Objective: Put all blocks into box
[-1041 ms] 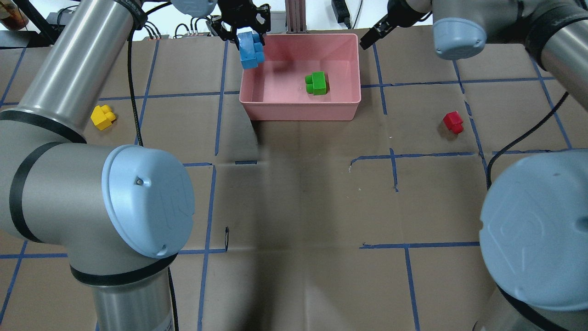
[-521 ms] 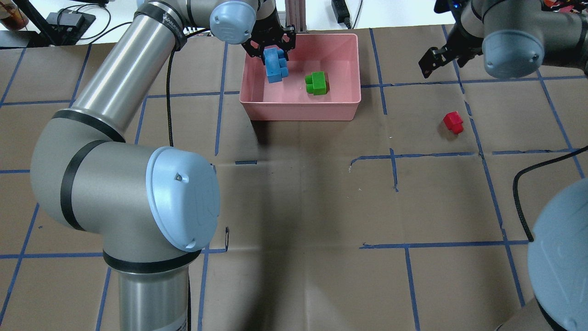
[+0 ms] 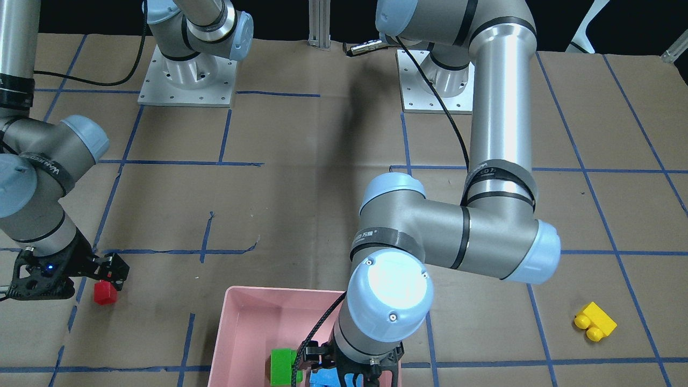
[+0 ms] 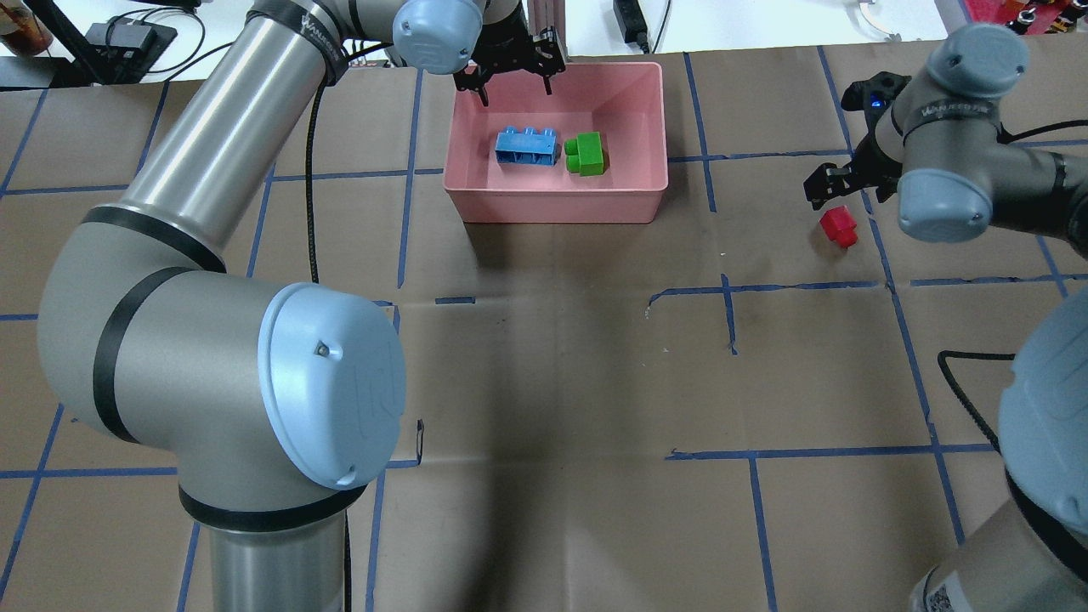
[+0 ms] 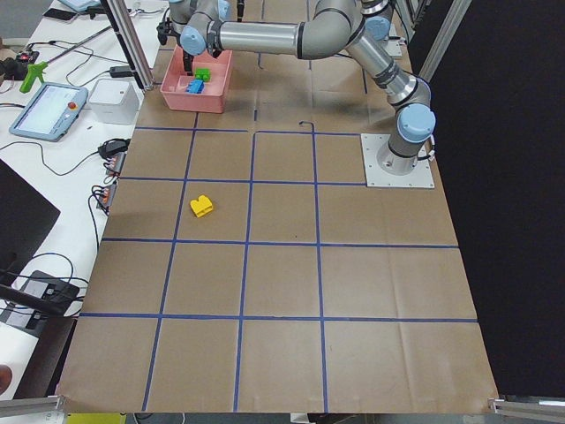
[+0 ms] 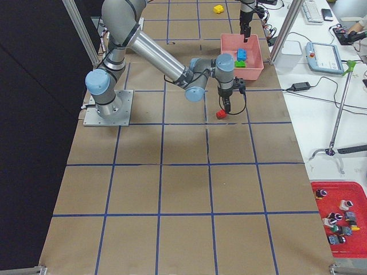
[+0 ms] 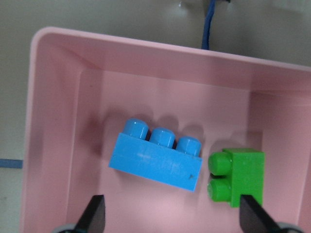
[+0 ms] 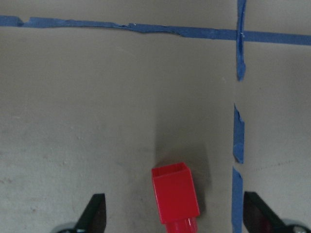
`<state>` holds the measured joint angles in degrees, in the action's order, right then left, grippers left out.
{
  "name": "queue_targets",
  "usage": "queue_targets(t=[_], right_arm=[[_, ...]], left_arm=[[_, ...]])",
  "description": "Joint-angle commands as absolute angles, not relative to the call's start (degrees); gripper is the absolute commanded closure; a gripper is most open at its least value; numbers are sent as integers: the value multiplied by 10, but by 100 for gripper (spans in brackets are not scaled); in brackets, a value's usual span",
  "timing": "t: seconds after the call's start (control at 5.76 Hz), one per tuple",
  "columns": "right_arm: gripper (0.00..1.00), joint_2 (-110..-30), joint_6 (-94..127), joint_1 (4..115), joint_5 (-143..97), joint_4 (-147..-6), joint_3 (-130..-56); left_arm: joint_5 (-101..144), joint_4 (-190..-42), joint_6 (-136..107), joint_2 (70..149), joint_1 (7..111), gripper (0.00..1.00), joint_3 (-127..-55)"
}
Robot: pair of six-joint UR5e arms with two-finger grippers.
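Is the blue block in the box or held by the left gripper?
In the box: the blue block lies on its floor; the left gripper hangs above, jaws open, not touching.

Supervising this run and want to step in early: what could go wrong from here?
1. The red block lies on its side under the open right end effector; closing may squirt it out.
2. The yellow block sits far from the box, hidden by the left arm in the overhead view; it might be missed.
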<state>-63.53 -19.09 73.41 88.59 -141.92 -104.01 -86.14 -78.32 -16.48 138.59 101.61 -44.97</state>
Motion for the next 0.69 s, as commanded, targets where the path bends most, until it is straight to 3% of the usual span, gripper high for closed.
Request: queue_targets(t=[0.0, 0.52], right_arm=[[0, -607, -190, 727, 885, -1456, -1068], [4, -606, -192, 723, 884, -1445, -1041]], left_arm=[[-863, -878, -156, 1303, 959, 2, -460], [-863, -889, -83, 1217, 809, 1, -556]])
